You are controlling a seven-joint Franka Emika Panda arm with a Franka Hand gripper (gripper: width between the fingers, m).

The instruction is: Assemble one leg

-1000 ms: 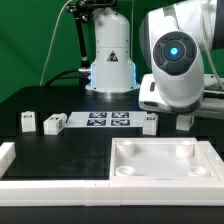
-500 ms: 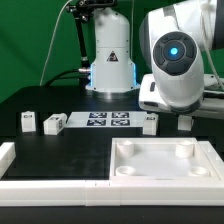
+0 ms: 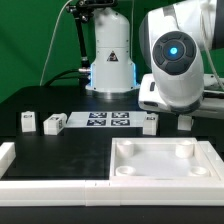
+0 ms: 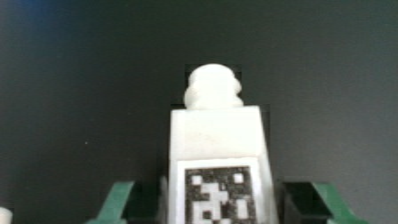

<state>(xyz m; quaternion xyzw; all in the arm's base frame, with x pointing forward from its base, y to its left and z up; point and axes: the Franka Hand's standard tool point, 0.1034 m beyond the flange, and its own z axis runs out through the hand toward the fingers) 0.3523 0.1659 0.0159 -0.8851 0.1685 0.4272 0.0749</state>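
Observation:
In the wrist view a leg, a white block with a black-and-white tag and a round knob at its far end, lies on the black table between my green fingertips. My gripper straddles it, with a dark gap showing on each side, so it is open. In the exterior view my gripper is low over the table behind the tray-like piece, at the exterior view's right. The leg between the fingers shows there as a small white block. Three more legs stand in the back row.
The marker board lies at the back middle. A white L-shaped rail runs along the front and the exterior view's left. A white robot base stands behind the table.

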